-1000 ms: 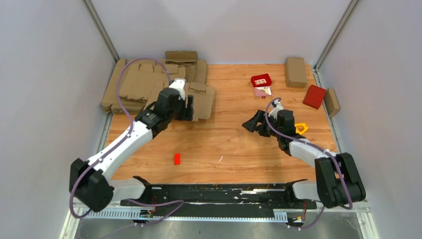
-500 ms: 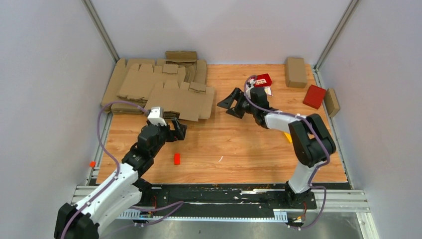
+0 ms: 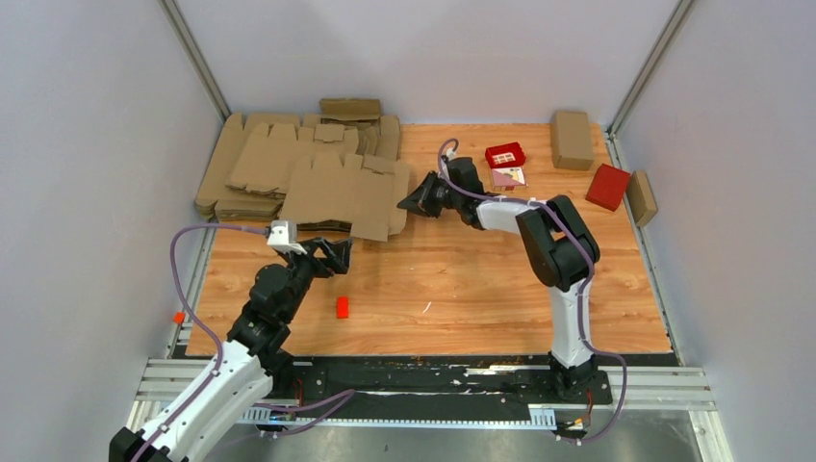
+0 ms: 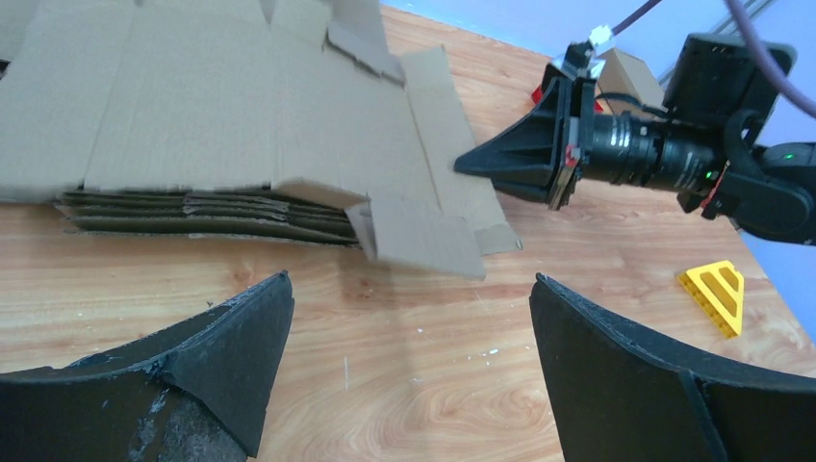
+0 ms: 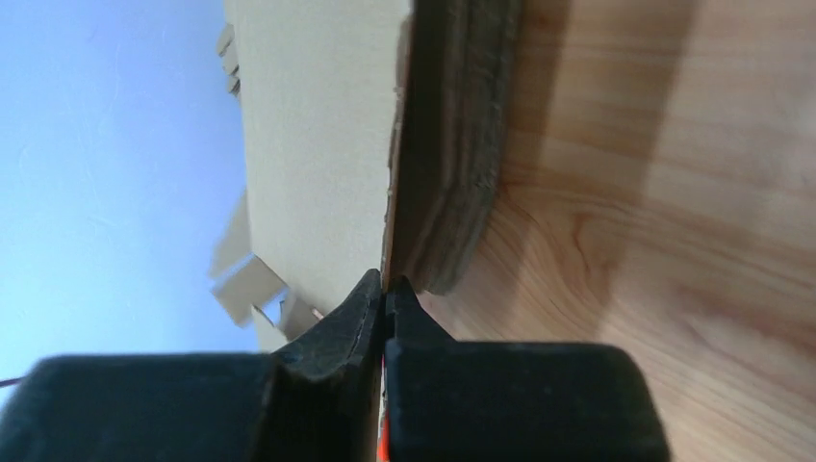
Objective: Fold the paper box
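The paper box (image 3: 346, 188) is a flat brown cardboard cut-out lying on top of a stack of like sheets at the back left; it also fills the upper left of the left wrist view (image 4: 241, 106). My right gripper (image 3: 412, 204) reaches in from the right and is shut on the sheet's right edge. In the right wrist view the closed tips (image 5: 385, 289) pinch the top sheet's (image 5: 318, 125) thin edge just above the stack. My left gripper (image 3: 332, 258) hovers over bare wood in front of the stack, open wide, with nothing between its fingers (image 4: 409, 281).
More flat cardboard sheets (image 3: 241, 164) are piled along the back left wall. A small red piece (image 3: 342, 307) lies on the wood near my left arm. Red boxes (image 3: 505, 154) (image 3: 608, 186) and folded brown cartons (image 3: 572, 138) (image 3: 641, 197) stand back right. A yellow triangular frame (image 4: 717, 294) lies right of centre.
My left arm drew back from the stack toward the near edge and its jaws opened wide. My right arm swung left across the table to the top sheet's edge and shut there.
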### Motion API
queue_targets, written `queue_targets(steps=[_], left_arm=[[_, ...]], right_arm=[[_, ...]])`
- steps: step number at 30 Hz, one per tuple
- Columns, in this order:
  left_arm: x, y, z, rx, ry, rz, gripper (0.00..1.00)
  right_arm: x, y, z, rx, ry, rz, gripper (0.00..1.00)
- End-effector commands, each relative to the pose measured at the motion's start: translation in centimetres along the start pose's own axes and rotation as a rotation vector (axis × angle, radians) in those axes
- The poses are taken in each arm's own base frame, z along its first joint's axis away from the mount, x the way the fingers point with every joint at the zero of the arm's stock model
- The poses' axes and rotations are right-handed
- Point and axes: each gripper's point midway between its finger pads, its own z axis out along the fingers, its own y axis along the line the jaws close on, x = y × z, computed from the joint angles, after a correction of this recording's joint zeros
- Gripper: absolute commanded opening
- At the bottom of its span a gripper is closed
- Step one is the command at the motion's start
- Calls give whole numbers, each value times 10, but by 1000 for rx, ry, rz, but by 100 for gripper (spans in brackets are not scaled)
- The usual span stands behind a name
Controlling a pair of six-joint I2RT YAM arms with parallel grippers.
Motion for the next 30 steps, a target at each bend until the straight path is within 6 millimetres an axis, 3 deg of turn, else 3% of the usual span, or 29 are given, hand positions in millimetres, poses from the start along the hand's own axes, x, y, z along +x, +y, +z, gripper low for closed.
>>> queue_targets(steps=[1, 5, 10, 18, 21, 26, 30], left_arm=[[-12, 3, 1, -16, -60, 1, 99], [-11, -1, 2, 6, -59, -2, 99], [-8, -9, 6, 43, -26, -1, 99], [8, -21, 17, 102, 44, 1, 100], [18, -23, 23, 111, 87, 1, 100], [33, -18, 32, 94, 145, 6, 100], [44, -15, 36, 91, 183, 14, 97]], right_arm=[[-27, 53, -21, -77, -51, -174, 0], [-38, 68, -64, -17, -118, -337, 0], [-33, 65, -124, 95, -149, -537, 0], [-14, 17, -216, 355, -291, -709, 0], [-5, 3, -228, 353, -348, -730, 2], [8, -20, -228, 356, -387, -751, 0], [12, -17, -229, 352, -390, -763, 0]])
